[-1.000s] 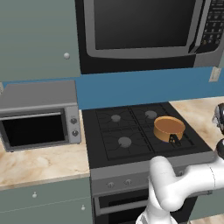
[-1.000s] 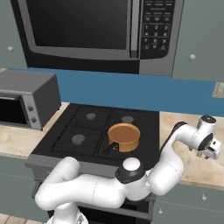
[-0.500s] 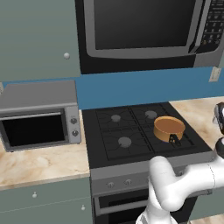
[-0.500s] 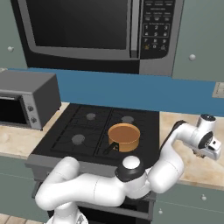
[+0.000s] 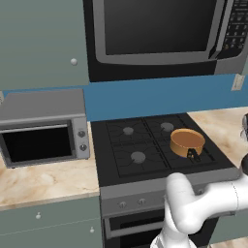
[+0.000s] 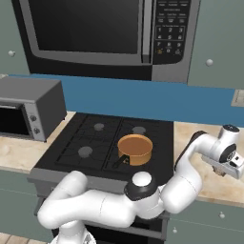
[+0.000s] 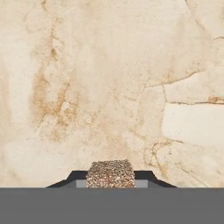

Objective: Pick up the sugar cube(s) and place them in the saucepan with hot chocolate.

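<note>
Holding one item: sugar cube (image 7: 110, 174), brown and grainy, set between the two dark fingertips (image 7: 144, 176) of the pincer (image 7: 110, 179), which touch it on both sides. Pincer state: closed on the cube. Beneath it lies the pale marbled table (image 7: 109, 87), to the right of the stove; whether the cube rests on that surface or is just clear of it cannot be told.

Item: saucepan (image 6: 135, 148), small, round, copper-orange, flat brown surface on top, short dark handle pointing toward the front edge of the stove (image 6: 105, 143). Location: front right burner, well apart from the hand. Also listed in the left base view as saucepan (image 5: 187, 142).

Item: hand of the arm (image 6: 228, 157), white, reaching down over the table strip right of the stove, near its front edge.

Fixtures: toaster oven (image 5: 41, 128) on the table left of the stove; microwave (image 6: 105, 33) mounted above.

Step in hand, as judged: the grasp is made; the lift is not yet done.

Next move calls for: a straight rise off the table with the grip kept firm, then a carry leftward over the stove's right edge to a point above the pan, and a release low over the brown surface.
</note>
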